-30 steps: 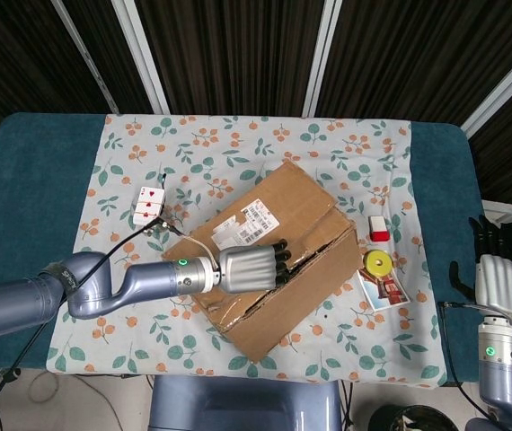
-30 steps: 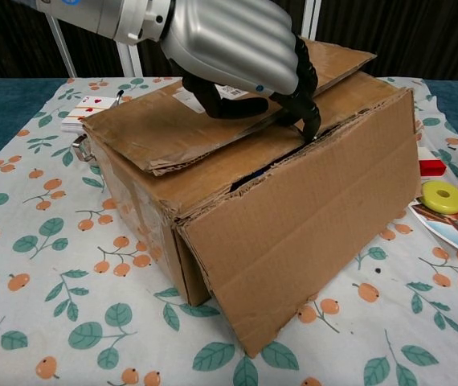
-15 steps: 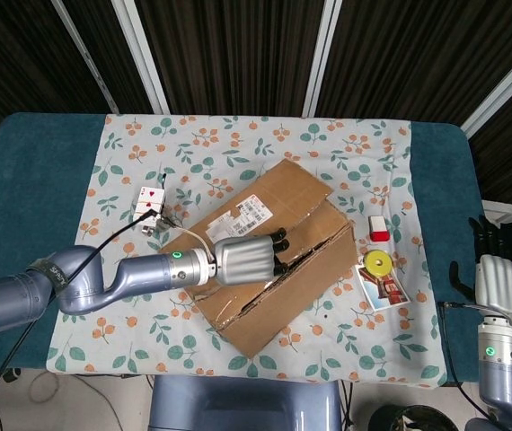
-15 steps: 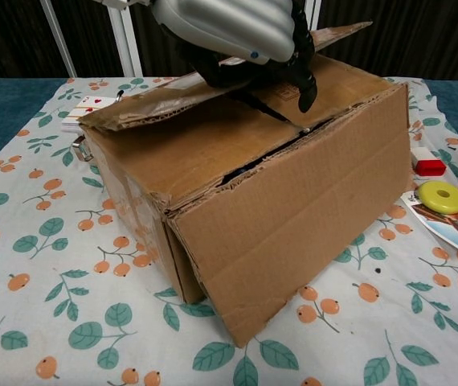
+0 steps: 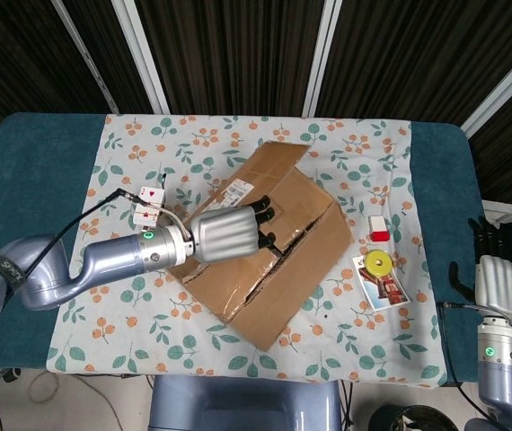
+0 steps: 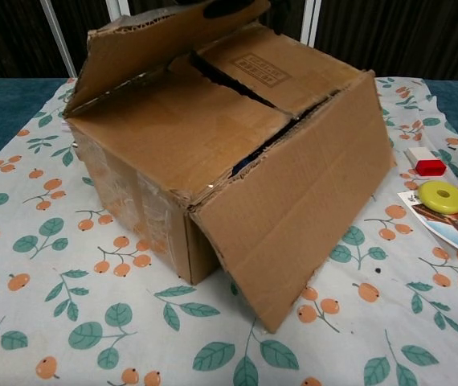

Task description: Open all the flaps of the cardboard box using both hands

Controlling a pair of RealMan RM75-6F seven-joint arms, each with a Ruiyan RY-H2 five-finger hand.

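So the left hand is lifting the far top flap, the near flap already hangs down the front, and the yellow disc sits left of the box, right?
Not quite: the yellow disc sits to the right of the cardboard box, as the head view shows. The rest holds: the left hand lifts the far flap, and the near flap hangs down the front.

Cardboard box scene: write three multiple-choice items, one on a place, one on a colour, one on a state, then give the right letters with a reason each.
1. Where does the yellow disc lie?
A. on the box
B. on a picture card to the right of the box
C. beside the playing cards

2. What colour is the small block beyond the disc?
A. red and white
B. green
C. black

3. How stands the far flap of the cardboard box?
A. flat shut
B. torn off
C. lifted by the left hand

Answers: 1 B, the disc rests on the card by the box's right side. 2 A, both views show red with white. 3 C, the flap slants up while the inner flaps lie flat.
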